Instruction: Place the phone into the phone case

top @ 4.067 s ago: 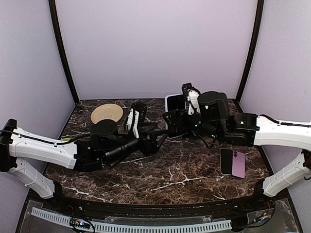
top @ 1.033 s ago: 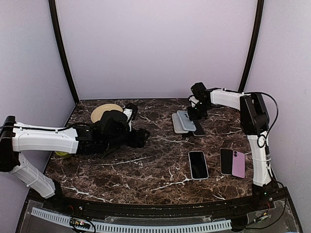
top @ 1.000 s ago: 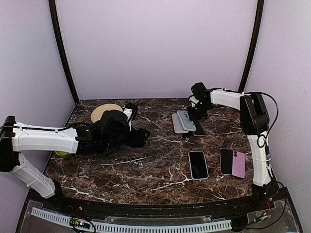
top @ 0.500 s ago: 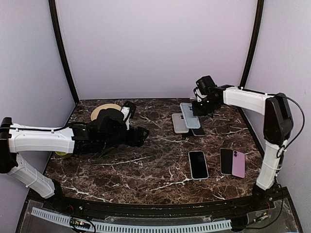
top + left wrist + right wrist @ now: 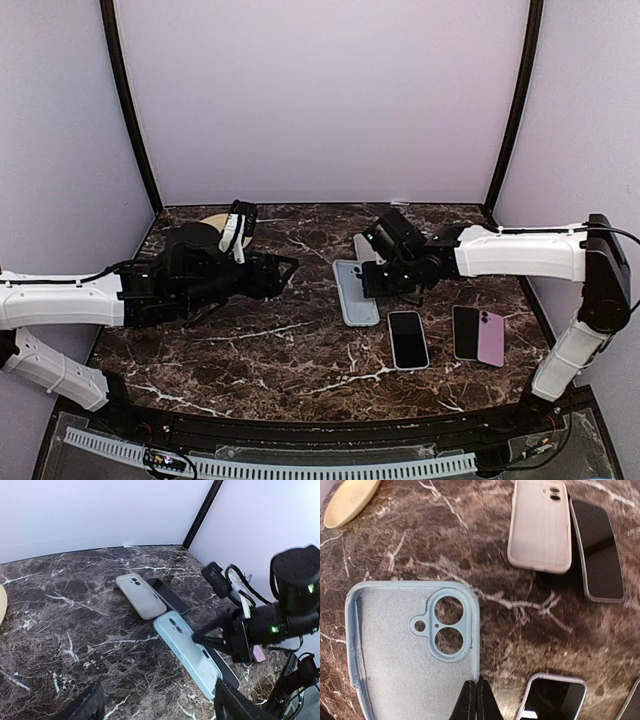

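Progress: early-mid. Case is picked, phone not yet in it

R side: right gripper (image 5: 474, 697) is clamped tight on the long side wall of the blue case (image 5: 405, 660), pinching the rim near the camera-hole end. Case body runs out to the left of the fingertips in the wrist view, hollow lined side facing that cam. Whether it's lifted or resting on the table, can't tell for sure; from the left wrist view it looks tilted, w/ one end over the phone

Phone (image 5: 551, 698): flat, screen up, just right of the R fingertips and close to them, apart from the case. Nothing grips it. Prob the one meant for this case, but that's a guess, since a dark phone (image 5: 597, 550) and a beige case (image 5: 540, 525) lie side by side further ahead of the gripper

L side: left gripper (image 5: 159, 700) is spread wide, holds nothing, pointed at the case from well off

Left to do, imo: set the case down hollow side up or steady it, get the phone picked, line up the camera end w/ the cutout, press the corners in. So the actual fit is all ahead
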`<state>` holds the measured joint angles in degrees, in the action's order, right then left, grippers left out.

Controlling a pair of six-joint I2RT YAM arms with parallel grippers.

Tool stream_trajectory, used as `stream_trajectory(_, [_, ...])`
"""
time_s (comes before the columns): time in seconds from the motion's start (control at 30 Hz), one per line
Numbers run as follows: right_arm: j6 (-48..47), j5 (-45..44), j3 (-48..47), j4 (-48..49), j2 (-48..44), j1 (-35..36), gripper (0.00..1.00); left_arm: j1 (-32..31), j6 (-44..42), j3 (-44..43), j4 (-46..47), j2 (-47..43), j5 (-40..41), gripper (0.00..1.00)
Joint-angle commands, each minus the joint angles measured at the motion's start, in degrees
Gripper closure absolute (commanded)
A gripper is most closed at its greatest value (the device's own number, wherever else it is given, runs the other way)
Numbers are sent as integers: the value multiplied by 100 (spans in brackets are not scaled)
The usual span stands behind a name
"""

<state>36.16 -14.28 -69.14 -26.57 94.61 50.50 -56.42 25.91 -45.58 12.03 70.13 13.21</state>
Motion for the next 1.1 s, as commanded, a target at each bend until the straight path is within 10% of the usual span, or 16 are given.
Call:
stream_trajectory(0.0, [1244,-236,415,-240,-223,477,100,17,362,114,-540,-117,348,23])
stream_trajectory(1.07, [1914,-1045,329,-1192,977,1234,100,15,373,282,-608,-263,415,23])
